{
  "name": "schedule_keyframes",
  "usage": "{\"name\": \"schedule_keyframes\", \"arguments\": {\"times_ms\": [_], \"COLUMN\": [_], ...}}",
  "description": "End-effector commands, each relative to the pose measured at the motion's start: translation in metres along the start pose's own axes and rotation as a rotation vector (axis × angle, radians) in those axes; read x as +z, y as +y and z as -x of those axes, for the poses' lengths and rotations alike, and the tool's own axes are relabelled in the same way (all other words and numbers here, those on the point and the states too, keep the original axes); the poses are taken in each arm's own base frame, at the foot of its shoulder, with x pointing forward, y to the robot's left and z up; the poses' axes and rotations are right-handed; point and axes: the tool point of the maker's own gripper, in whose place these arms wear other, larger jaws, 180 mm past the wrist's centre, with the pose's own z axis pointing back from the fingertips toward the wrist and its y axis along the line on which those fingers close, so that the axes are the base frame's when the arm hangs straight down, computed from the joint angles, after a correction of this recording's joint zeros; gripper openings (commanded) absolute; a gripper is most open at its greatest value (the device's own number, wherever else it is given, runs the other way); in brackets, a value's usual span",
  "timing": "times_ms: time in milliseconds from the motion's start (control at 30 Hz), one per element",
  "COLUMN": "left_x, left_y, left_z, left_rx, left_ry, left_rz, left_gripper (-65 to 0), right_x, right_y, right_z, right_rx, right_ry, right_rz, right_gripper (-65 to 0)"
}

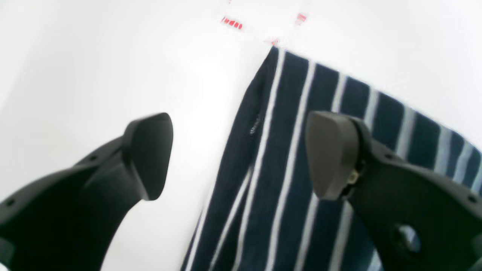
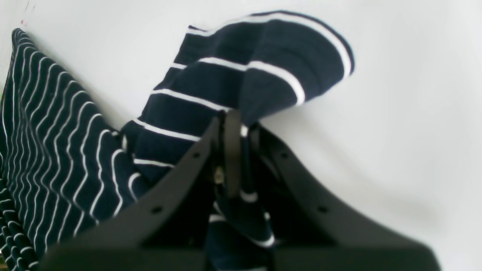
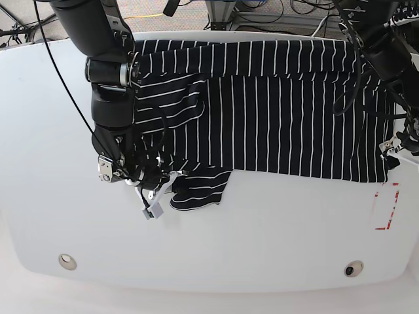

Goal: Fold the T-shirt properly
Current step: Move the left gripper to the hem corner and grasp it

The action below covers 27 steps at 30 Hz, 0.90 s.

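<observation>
In right wrist view, fingers [image 2: 229, 150] pinching T-shirt [image 2: 233, 75]

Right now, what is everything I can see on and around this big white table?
dark navy fabric T-shirt with thin white stripes: one, spread flat across the far half of the table, a sleeve bunched at its near corner.
white rounded table: one, fills the base view.
red dashed tape marks: one outlined patch, red, on the table just past the shirt's near corner on the left arm's side.
small round fittings: two, silver and dark, set in the table's near edge.
cables: several, dark and one yellow, on the floor behind the table.
right gripper: one, black, shut on the sleeve.
left gripper: one, black, open above the shirt's edge.
</observation>
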Motion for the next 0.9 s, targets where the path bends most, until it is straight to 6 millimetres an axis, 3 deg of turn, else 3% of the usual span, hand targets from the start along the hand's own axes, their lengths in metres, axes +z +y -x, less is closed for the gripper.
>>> {"name": "schedule_keyframes", "arguments": {"times_ms": [0, 100, 167, 267, 500, 733, 867], "left_x": [-0.005, -0.018, -0.026, -0.038, -0.052, -0.061, -0.066], "left_y": [0.008, 0.019, 0.019, 0.002, -0.011, -0.030, -0.053], "left_z": [-0.032, -0.019, -0.022, -0.022, -0.022, -0.008, 0.002], "left_rx": [0.010, 0.026, 0.037, 0.016, -0.010, 0.003, -0.055], "left_ry": [-0.071, -0.046, -0.063, -0.055, -0.042, -0.006, 0.022], "left_rz": [-0.003, -0.008, 0.000, 0.033, 0.060, 0.094, 0.132], "left_gripper": [-13.3, -13.3, -13.3, -13.3, -13.3, -13.3, -13.6], "right_x": [0.005, 0.005, 0.007, 0.009, 0.010, 0.011, 0.011], "right_y": [0.004, 0.003, 0.000, -0.001, -0.004, -0.003, -0.003], "right_z": [-0.031, -0.028, -0.028, -0.029, -0.028, -0.028, -0.028], "right_rx": [0.029, 0.027, 0.028, 0.027, 0.029, 0.026, 0.026], "right_ry": [-0.069, -0.056, -0.054, -0.056, -0.048, -0.048, -0.048], "right_rz": [-0.011, -0.010, -0.004, -0.003, 0.002, 0.001, 0.001], "right_gripper": [-65.0, -65.0, -65.0, -65.0, -65.0, -65.0, -65.0]}}
